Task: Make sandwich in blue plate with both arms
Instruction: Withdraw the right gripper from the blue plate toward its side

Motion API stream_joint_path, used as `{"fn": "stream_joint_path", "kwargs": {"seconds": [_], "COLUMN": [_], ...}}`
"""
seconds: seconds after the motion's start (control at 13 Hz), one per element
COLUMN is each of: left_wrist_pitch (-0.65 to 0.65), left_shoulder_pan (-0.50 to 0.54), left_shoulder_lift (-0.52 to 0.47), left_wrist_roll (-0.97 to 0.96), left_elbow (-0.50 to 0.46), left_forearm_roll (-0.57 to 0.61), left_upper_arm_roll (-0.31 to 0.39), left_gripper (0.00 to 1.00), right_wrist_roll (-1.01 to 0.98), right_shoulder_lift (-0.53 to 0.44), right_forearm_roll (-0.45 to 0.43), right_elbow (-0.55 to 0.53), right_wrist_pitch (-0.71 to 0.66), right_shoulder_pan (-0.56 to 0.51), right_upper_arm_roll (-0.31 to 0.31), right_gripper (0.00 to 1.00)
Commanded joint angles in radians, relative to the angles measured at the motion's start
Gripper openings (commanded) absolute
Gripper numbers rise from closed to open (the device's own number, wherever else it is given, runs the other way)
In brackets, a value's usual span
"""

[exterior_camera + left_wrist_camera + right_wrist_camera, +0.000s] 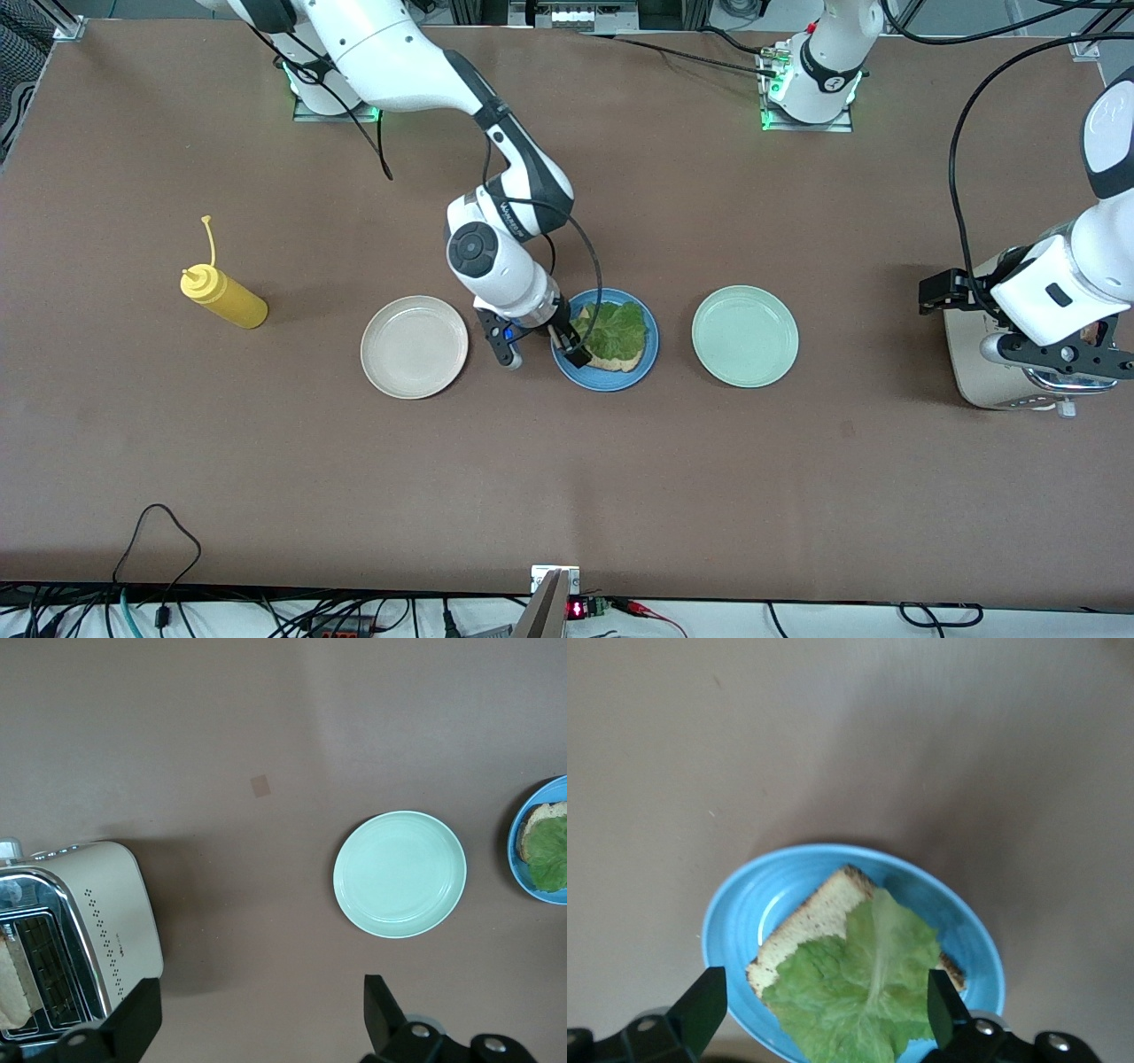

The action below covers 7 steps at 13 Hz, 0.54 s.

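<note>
1 toast slice under limp lettuce sits on the blue plate: light, crumbly; take the next slice by its edges. Right gripper over the plate and left gripper over the counter by the toaster have fingers wide apart, holding nothing.

Sky-blue plate, green lettuce, light-brown toast, mint-green plate, yellow bottle.
</note>
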Motion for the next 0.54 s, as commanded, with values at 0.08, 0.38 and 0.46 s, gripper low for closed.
{"fn": "stream_joint_path", "kwargs": {"seconds": [0.08, 0.38, 0.46], "left_wrist_pitch": [-0.009, -0.011, -0.011], "left_shoulder_pan": [0.0, 0.0, 0.0], "left_shoulder_lift": [-0.014, -0.014, -0.014], "left_wrist_roll": [-0.009, -0.009, -0.009], "left_elbow": [0.002, 0.002, 0.002], "left_forearm_roll": [0.004, 0.004, 0.004], "left_upper_arm_roll": [-0.004, -0.004, -0.004], "left_gripper": [1.0, 1.0, 1.0], "right_wrist_roll": [-0.123, -0.404, -0.471], "right_shoulder_lift": [-0.166, -0.35, -0.395], "right_forearm_roll": [-0.024, -0.024, -0.022], "right_elbow": [-0.022, -0.092, -0.112], "right_wrist_pitch": [-0.238, -0.523, -0.611], "right_shoulder_pan": [-0.044, -0.128, -0.15], "right_upper_arm_roll": [-0.021, -0.073, -0.073], "right_gripper": [1.0, 1.0, 1.0]}}
